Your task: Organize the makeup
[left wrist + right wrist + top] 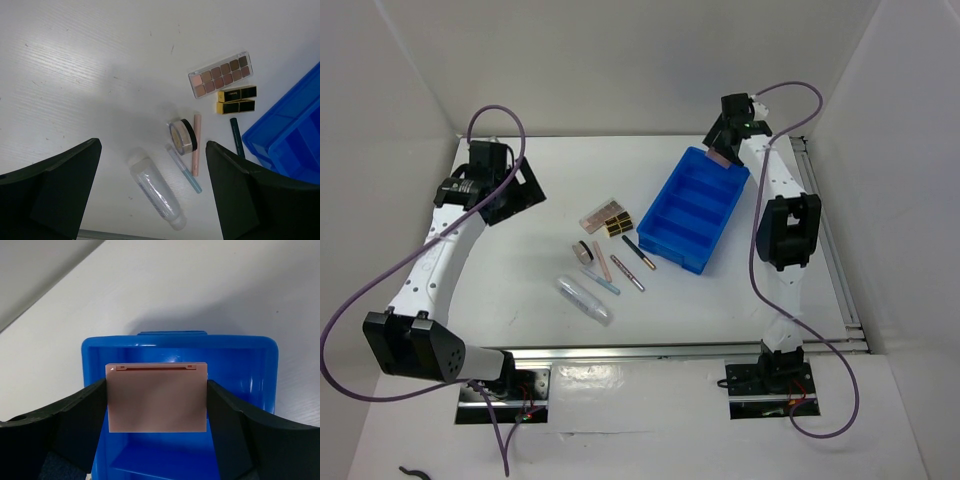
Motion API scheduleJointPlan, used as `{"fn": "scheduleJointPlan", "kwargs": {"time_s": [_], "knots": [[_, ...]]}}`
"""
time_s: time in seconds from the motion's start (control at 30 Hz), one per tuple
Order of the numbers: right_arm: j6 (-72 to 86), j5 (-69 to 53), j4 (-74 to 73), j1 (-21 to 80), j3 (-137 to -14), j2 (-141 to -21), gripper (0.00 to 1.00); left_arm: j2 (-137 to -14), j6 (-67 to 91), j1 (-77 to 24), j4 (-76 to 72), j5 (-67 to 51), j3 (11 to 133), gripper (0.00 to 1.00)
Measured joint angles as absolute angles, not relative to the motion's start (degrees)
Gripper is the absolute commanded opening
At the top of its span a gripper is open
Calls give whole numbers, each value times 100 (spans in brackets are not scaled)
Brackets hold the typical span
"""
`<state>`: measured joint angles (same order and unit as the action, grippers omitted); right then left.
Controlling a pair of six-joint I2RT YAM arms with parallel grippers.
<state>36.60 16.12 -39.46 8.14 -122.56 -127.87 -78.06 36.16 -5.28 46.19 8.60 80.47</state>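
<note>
My right gripper (156, 405) is shut on the pink square compact (156, 397) and holds it above the far end compartment of the blue divided bin (250, 347); the compact also shows in the top view (718, 157). My left gripper (152, 195) is open and empty, high above the table. Below it lie the clear tube (155, 187), the round compact (182, 136), a pink pencil (196, 144), a light blue pencil (184, 169), a dark pencil (236, 136), the eyeshadow palette (220, 74) and two black-and-gold pieces (236, 99).
The blue bin (696, 206) stands right of centre on the white table, its compartments showing nothing inside. The loose makeup lies in a cluster left of the bin (605, 255). White walls close in the back and both sides.
</note>
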Motion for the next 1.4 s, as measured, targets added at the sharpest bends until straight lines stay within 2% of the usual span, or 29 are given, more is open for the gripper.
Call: {"fn": "scheduleJointPlan", "kwargs": {"time_s": [0.3,0.4,0.43,0.47,0.53,0.83,0.93,0.97,1.07,1.2,1.23,1.3,1.4], "knots": [[3592,1450,-3892,799,-11889,-13026,76,-7878,3616,-528,4617,814,8036,100],[3575,1439,-3881,799,-11767,-13061,81,-7891,3616,-528,4615,786,8036,100],[3570,1433,-3868,799,-11769,-13080,83,-7894,3610,-528,4615,777,8036,100],[3568,1428,-3854,799,-11769,-13098,91,-7896,3605,-528,4615,773,8036,100],[3551,1417,-3854,799,-11771,-13117,100,-7898,3601,-528,4613,762,8036,100],[3439,1372,-3798,838,-11883,-13117,98,-7898,3599,-528,4584,731,8023,100],[3256,1393,-3760,941,-11874,-12978,89,-7896,3599,-528,4576,714,8023,100],[3168,1417,-3712,1011,-11817,-12877,81,-7896,3599,-528,4567,709,8023,100],[2827,1378,-3548,1372,-11496,-12355,73,-7887,3586,-528,4545,714,8020,100],[2333,1004,-3317,2169,-11093,-11629,73,-7826,3577,-528,4525,775,7966,100],[2191,873,-3291,2425,-11078,-11528,79,-7813,3579,-528,4528,812,7948,100],[1920,646,-3258,2902,-11126,-11474,84,-7800,3586,-528,4545,919,7944,100],[1490,333,-3489,3583,-11531,-11810,87,-7771,3603,-528,4578,1107,7944,100]]}}
